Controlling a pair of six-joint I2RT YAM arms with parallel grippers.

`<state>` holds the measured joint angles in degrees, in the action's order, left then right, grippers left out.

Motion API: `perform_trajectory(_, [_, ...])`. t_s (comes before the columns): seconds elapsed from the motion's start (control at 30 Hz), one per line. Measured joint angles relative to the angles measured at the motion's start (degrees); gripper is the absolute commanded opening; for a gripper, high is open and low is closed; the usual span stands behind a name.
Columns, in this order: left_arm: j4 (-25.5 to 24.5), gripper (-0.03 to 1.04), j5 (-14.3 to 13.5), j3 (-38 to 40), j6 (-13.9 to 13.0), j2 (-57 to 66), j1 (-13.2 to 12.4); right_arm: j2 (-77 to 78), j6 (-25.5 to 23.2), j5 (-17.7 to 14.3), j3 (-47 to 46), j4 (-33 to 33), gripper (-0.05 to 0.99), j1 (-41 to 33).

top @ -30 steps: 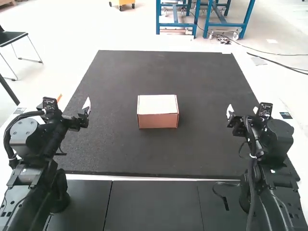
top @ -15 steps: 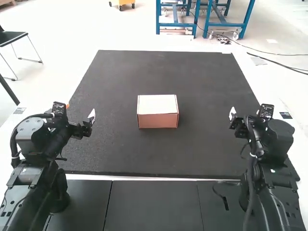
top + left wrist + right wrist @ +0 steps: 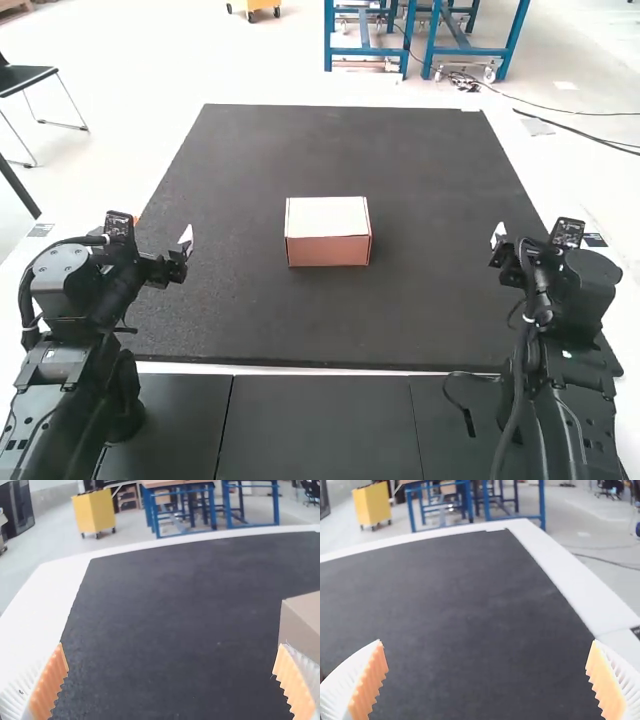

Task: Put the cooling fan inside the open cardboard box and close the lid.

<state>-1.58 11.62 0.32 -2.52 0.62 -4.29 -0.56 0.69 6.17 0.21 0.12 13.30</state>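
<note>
A small cardboard box (image 3: 328, 230) sits in the middle of the black mat (image 3: 340, 150) with its lid flaps down flat. In the left wrist view one corner of the box (image 3: 302, 622) shows beside a ribbed finger. My left gripper (image 3: 160, 228) hovers at the mat's left edge, well left of the box. Its white ribbed fingers with orange pads stand wide apart around bare mat, so the left gripper (image 3: 170, 682) is open. My right gripper (image 3: 520, 238) hovers at the mat's right edge, far right of the box. The right gripper (image 3: 486, 677) is open too, holding nothing.
A white table border (image 3: 180, 105) surrounds the mat. Dark arm base plates (image 3: 320, 425) lie along the near edge. Wide stretches of bare mat separate the box from each gripper.
The left gripper has dipped lower. The right gripper has pulled back to the right, away from the box. The box has stayed put.
</note>
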Motion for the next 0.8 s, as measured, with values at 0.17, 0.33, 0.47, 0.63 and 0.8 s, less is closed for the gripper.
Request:
perform_trajectory(0.17, [0.02,0.97,0.00,0.00,0.00,0.00,0.02,-0.02,0.00,0.00,0.00,0.02,0.91,0.02])
perform_trajectory(0.33, [0.00,0.97,0.00,0.00,0.00,0.00,0.00,0.00,-0.11,-0.02,0.00,0.11,0.91,0.00])
perform_trajectory(0.47, [0.02,0.97,0.00,0.00,0.00,0.00,0.02,0.00,-0.55,-3.02,0.00,0.42,0.91,-3.87])
perform_trajectory(0.63, [0.02,0.97,0.00,0.00,0.00,0.00,0.02,0.00,-0.72,-7.82,0.00,0.66,0.91,-10.67])
perform_trajectory(0.8, [0.02,0.97,0.00,0.00,0.00,0.00,0.02,0.00,-0.85,-10.05,0.00,0.76,0.91,-11.63])
